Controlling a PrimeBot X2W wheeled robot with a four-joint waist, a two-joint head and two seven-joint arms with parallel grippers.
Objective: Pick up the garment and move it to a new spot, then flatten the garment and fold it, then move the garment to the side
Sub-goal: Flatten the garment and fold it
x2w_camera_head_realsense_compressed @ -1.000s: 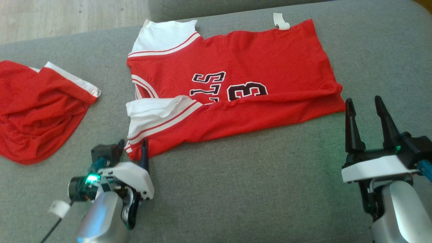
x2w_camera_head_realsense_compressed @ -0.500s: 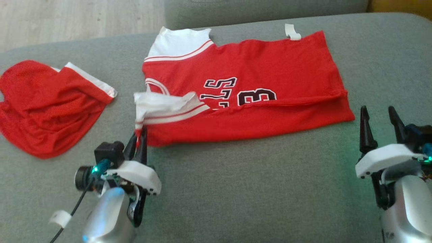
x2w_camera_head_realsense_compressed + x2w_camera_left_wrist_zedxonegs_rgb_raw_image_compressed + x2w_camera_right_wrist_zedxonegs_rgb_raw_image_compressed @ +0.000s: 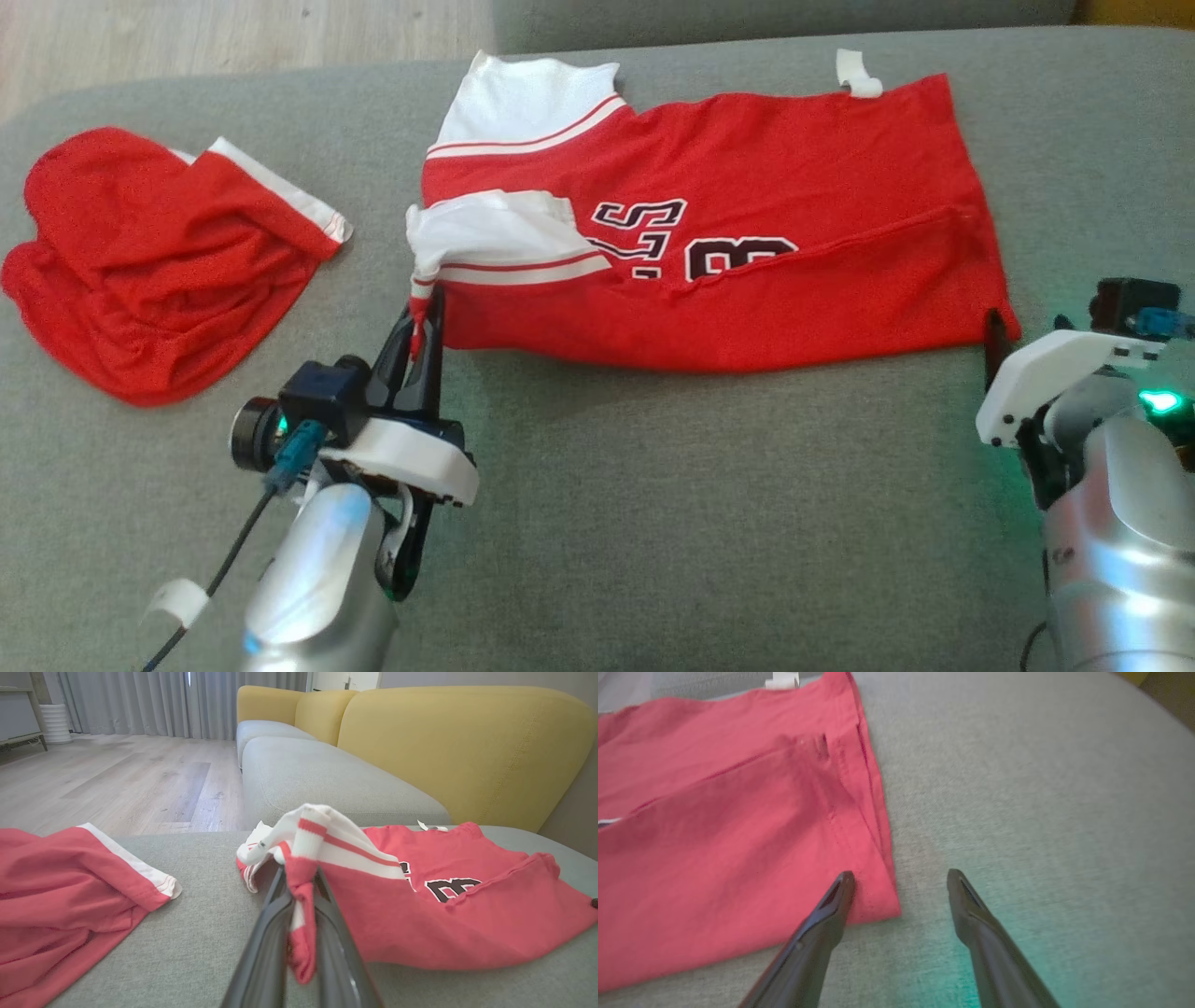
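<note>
1. Garment (image 3: 747,215): spread on the grey cushion (image 3: 653,523), centre to far side, near edge already folded over.
2. Left gripper (image 3: 425,313): clamped on the near-left sleeve corner, raised off the cushion.
3. Right gripper (image 3: 900,874): spread wide over the near-right hem corner, gripping nothing.
4. Lower the right gripper over both hem layers; close firmly.
5. Lift both corners level and taut; carry toward the far edge for a straight fold.
6. Stay clear of the second red garment (image 3: 159,261) at the left.
</note>
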